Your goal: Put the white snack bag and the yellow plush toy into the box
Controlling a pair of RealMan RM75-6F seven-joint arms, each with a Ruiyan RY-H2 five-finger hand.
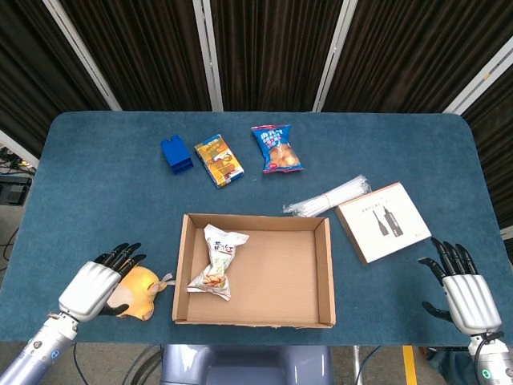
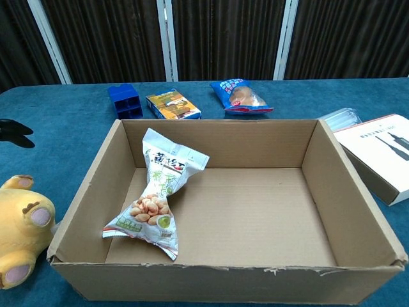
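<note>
The open cardboard box [image 1: 280,273] sits at the table's front centre, and the white snack bag [image 1: 216,261] lies inside along its left wall. The chest view shows the same box [image 2: 255,211] and bag [image 2: 160,195] close up. Just left of the box the yellow plush toy [image 1: 140,290] lies on the table. My left hand [image 1: 92,289] hovers over the toy's left part with fingers spread. In the chest view its dark fingertips [image 2: 14,131] are well above the plush toy [image 2: 22,227], not touching it. My right hand [image 1: 469,298] is open at the front right, holding nothing.
At the back stand a blue holder [image 1: 175,154], a yellow snack pack [image 1: 218,160] and a blue snack bag [image 1: 276,148]. A bundle of clear straws [image 1: 327,196] and a flat white box [image 1: 382,220] lie right of the cardboard box.
</note>
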